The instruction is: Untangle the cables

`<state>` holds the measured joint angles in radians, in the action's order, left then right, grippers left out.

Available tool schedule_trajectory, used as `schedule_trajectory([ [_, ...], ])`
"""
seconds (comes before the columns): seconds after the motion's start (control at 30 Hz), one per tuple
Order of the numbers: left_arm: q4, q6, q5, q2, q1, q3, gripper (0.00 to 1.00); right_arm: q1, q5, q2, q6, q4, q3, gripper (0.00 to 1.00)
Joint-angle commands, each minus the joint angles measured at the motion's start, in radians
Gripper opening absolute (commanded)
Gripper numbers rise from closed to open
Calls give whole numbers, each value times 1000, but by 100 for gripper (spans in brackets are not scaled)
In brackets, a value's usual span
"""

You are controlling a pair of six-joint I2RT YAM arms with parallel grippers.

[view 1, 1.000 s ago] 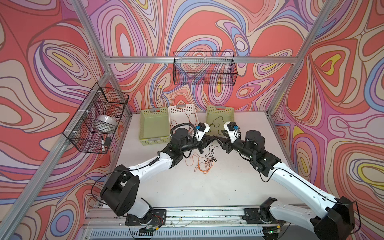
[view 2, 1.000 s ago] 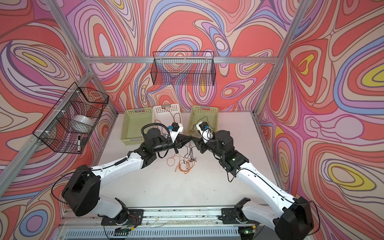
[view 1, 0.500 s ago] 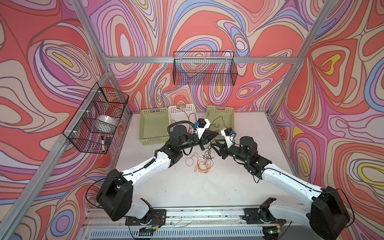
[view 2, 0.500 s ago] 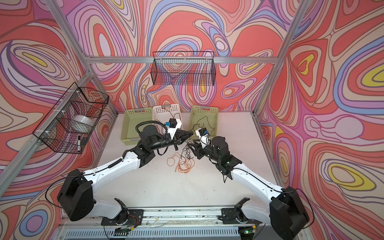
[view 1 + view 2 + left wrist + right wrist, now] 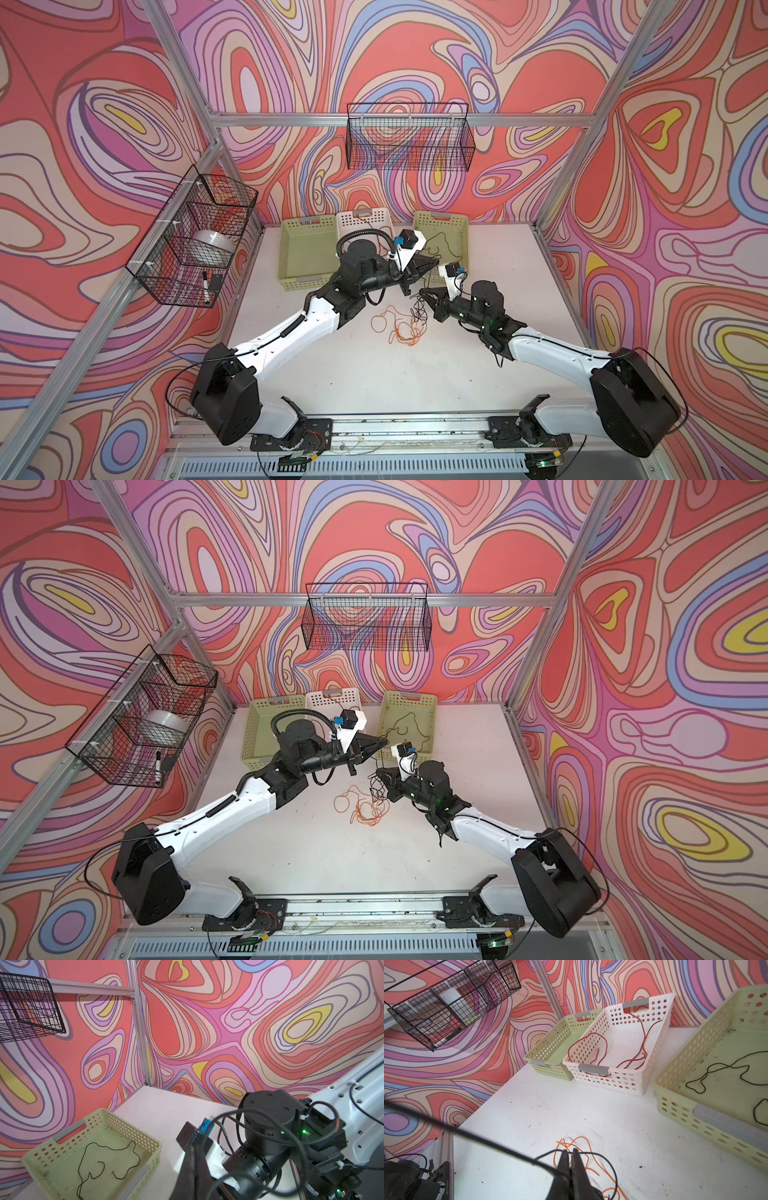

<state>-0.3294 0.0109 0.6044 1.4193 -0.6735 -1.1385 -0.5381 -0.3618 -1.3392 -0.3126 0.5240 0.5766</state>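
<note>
the reddish-brown cord (image 5: 606, 1045) lies sorted in the white basket (image 5: 612, 1082). the left claw (image 5: 432, 264), raised, is pressed together; on what, unclear. the orange cord (image 5: 403, 336) sprawls on the table (image 5: 374, 374), crossed by the black cord (image 5: 417, 311) the right claw (image 5: 569, 1154) pinches, likely to free it.

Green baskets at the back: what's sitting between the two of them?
A white basket, with a looped reddish-brown cable lying inside it. The right wrist view shows this most plainly.

Orange cord (image 5: 580, 1137) — loose loops on table (image 5: 571, 1109), black cord (image 5: 609, 1162) crossing; reddish-brown cord (image 5: 643, 1041) — white basket (image 5: 623, 1082).
</note>
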Motion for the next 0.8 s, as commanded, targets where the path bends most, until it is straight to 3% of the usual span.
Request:
schedule_trajectory([
  [0.0, -21, -45, 1, -63, -1, -104, 0, 0, 9, -73, -37, 11, -58, 4],
  [0.27, 68, -70, 5, -47, 12, -251, 0, -1, -17, -159, -69, 113, -108, 11],
  [0.53, 50, -48, -2, -45, 43, -289, 0, 0, 23, -203, -52, 44, -96, 12],
  [0.77, 123, -90, -10, -22, 63, -418, 0, 0, 102, -232, -42, -39, -78, 13],
])
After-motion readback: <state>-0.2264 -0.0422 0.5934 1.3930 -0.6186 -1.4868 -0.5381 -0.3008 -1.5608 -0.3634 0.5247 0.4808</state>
